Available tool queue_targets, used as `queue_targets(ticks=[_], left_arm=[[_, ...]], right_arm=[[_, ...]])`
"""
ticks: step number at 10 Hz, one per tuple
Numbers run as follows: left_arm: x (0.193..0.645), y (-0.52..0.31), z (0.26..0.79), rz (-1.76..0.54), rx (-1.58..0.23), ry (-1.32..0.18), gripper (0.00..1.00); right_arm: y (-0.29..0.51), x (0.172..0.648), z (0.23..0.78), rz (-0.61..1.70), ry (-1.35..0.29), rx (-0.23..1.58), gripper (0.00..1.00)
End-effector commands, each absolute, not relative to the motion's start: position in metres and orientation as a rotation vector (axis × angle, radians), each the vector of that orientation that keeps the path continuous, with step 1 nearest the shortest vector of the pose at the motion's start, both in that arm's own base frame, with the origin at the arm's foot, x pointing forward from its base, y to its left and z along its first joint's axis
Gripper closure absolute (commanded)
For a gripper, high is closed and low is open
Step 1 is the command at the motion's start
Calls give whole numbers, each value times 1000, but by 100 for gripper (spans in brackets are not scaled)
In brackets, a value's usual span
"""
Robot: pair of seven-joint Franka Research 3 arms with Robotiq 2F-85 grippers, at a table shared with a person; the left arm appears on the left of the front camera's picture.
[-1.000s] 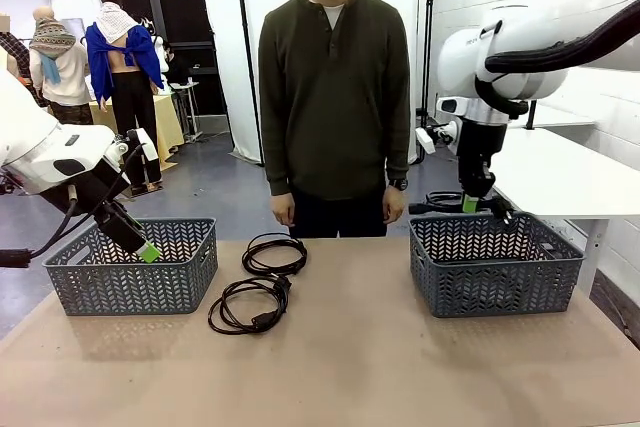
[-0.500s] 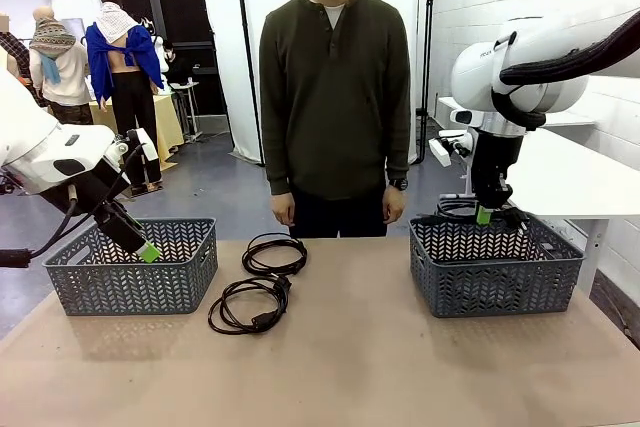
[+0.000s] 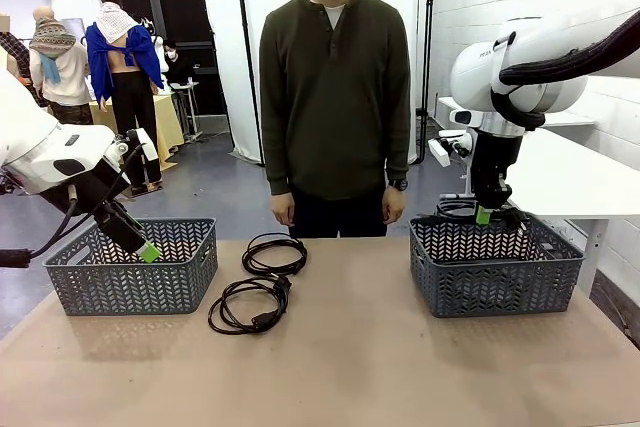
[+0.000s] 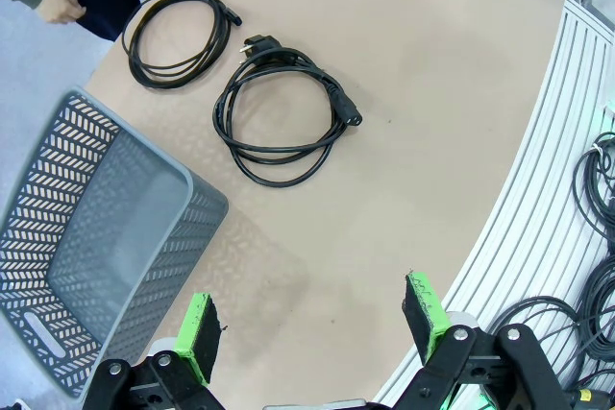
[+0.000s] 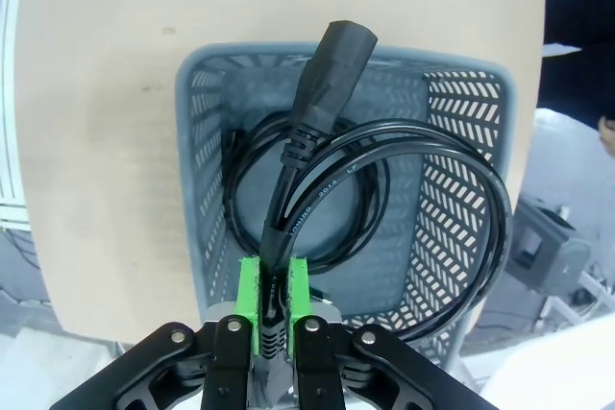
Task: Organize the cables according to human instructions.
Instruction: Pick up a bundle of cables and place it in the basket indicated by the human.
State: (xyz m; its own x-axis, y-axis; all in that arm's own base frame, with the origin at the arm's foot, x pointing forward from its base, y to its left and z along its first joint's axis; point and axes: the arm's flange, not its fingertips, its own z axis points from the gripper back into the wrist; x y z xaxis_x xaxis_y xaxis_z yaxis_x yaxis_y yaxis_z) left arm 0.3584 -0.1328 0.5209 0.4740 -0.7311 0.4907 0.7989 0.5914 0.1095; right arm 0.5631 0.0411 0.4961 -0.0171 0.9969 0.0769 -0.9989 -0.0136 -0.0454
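Two cables lie coiled on the table's middle left, one (image 3: 275,254) near the far edge and one (image 3: 250,305) closer to me. The left wrist view shows them as the far cable (image 4: 183,31) and the near cable (image 4: 283,112). My left gripper (image 3: 148,252) (image 4: 309,328) hangs open and empty beside the left basket (image 3: 130,267). My right gripper (image 3: 484,215) (image 5: 274,300) is shut on a third cable (image 5: 317,180), whose coil (image 3: 445,209) dangles over the right basket (image 3: 495,262). Its thick plug (image 5: 336,64) points left. More black loops (image 5: 240,189) show inside that basket.
A person (image 3: 335,97) stands at the far edge of the table, both hands down at their sides. The left basket (image 4: 96,237) looks empty inside. Bare tabletop lies between the baskets in front of the coils.
My right arm has shifted right and a little lower with the cable, now over the right basket; it has held still for the last half second. The left arm and table cables are unmoved.
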Motion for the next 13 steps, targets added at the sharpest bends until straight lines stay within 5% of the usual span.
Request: queue_targets(ticks=[1,13], left_arm=[[360,-132,520,-939,-136,-539,0],[360,-132,520,-939,-136,-539,0]], right_arm=[[41,565,498,1586,-102,21,100],[9,568,456,1665,-137,-34,100]])
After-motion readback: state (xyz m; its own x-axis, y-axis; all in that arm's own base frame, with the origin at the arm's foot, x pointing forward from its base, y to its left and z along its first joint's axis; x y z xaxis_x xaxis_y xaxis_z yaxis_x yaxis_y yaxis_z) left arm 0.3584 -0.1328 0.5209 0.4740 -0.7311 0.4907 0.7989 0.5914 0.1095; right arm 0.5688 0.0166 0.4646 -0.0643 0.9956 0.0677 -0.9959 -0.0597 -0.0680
